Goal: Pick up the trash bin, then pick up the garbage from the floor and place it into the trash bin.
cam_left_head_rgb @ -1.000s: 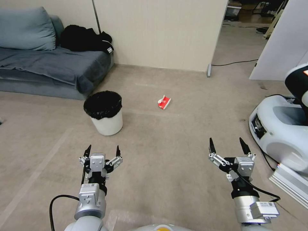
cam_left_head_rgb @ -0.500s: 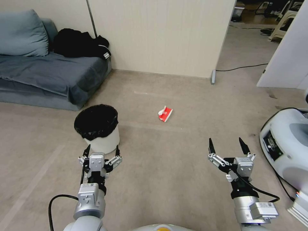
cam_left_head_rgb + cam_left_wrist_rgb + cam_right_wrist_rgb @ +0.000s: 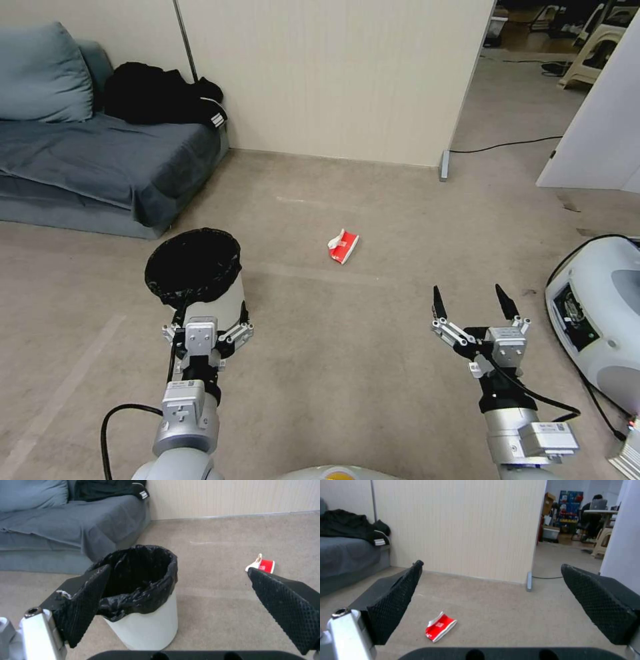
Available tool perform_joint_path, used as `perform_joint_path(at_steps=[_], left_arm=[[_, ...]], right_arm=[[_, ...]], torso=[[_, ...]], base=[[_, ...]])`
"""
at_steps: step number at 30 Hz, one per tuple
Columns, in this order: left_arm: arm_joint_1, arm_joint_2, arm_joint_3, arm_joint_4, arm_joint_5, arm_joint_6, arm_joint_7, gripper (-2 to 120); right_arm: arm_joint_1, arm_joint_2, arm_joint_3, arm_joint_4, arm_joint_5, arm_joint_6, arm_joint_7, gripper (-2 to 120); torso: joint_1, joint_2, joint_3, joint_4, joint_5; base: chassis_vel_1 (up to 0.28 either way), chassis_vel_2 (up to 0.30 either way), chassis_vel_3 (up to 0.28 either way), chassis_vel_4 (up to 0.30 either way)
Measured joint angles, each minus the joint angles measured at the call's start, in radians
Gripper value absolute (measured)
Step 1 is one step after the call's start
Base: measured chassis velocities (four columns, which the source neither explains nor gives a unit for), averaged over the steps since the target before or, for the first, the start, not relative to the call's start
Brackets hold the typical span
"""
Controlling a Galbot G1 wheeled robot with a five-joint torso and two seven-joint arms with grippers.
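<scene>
Here we hold our left tool (image 3: pixel 212 311) well above the floor (image 3: pixel 373 373), fingers spread wide and gripping nothing, still short of the trash bin (image 3: pixel 200 280). In the left wrist view the bin (image 3: pixel 146 627) stands upright between the 2 black pads (image 3: pixel 83 605), its black liner bag (image 3: pixel 140 580) folded over the rim; neither pad touches it. The bin stands near the sofa (image 3: pixel 100 160), which carries a heap of black clothes (image 3: pixel 153 97). Our right tool (image 3: pixel 469 301) hovers well apart on the other side, equally wide open and empty. The garbage, 1 red-and-white carton (image 3: pixel 343 246), lies flat on the open floor between bin and right tool, toward the wall (image 3: pixel 333 73). The right wrist view shows the carton (image 3: pixel 440 627) ahead of the spread pads (image 3: pixel 395 605).
</scene>
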Motion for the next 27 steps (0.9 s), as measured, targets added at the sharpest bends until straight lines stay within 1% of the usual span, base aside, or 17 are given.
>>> perform_joint_path(at_steps=[13,18,20,21,24,25,26,27], left_arm=[[-0.003,-0.001,-0.005,-0.01,-0.005,0.003,0.001,100],[-0.038,0.002,-0.036,-0.021,-0.042,0.024,0.01,100],[-0.085,0.006,-0.054,-0.021,-0.095,0.039,0.006,100],[-0.085,0.006,-0.054,-0.021,-0.095,0.039,0.006,100],[-0.179,0.022,-0.087,-0.001,-0.213,0.083,-0.042,100],[-0.179,0.022,-0.087,-0.001,-0.213,0.083,-0.042,100],[-0.203,0.03,-0.101,0.01,-0.252,0.095,-0.056,100],[-0.223,0.037,-0.115,0.022,-0.286,0.096,-0.057,100]], right_arm=[[-0.001,0.0,0.0,-0.001,0.0,0.007,0.0,100],[-0.001,0.0,0.0,-0.003,-0.001,0.013,-0.002,100],[0.0,0.0,0.001,-0.006,-0.001,0.024,-0.005,100],[0.0,0.0,0.001,-0.006,-0.001,0.024,-0.005,100],[0.007,0.0,0.003,-0.019,-0.015,0.042,-0.004,100],[0.007,0.0,0.003,-0.019,-0.015,0.042,-0.004,100],[0.01,0.0,0.004,-0.023,-0.028,0.045,-0.005,100],[0.011,0.0,0.005,-0.025,-0.043,0.045,-0.004,100]], torso=[[0.0,0.0,0.0,0.0,0.0],[0.0,0.0,0.0,0.0001,-0.0001],[0.0,0.0,0.0,0.0,-0.0001],[0.0,0.0,0.0,0.0,-0.0001],[0.0,0.0,0.0,-0.0002,-0.0001],[0.0,0.0,0.0,-0.0002,-0.0001],[0.0,0.0,0.0,-0.0001,-0.0001],[0.0,0.0,0.0,0.0001,-0.0002]], base=[[0.0,0.0,0.0,0.0],[0.0,0.0,0.0,0.0],[0.0,0.0,0.0,0.0],[0.0,0.0,0.0,0.0],[0.0,0.0,0.0,0.0],[0.0,0.0,0.0,0.0],[0.0,0.0,0.0,0.0],[0.0,0.0,0.0,0.0]])
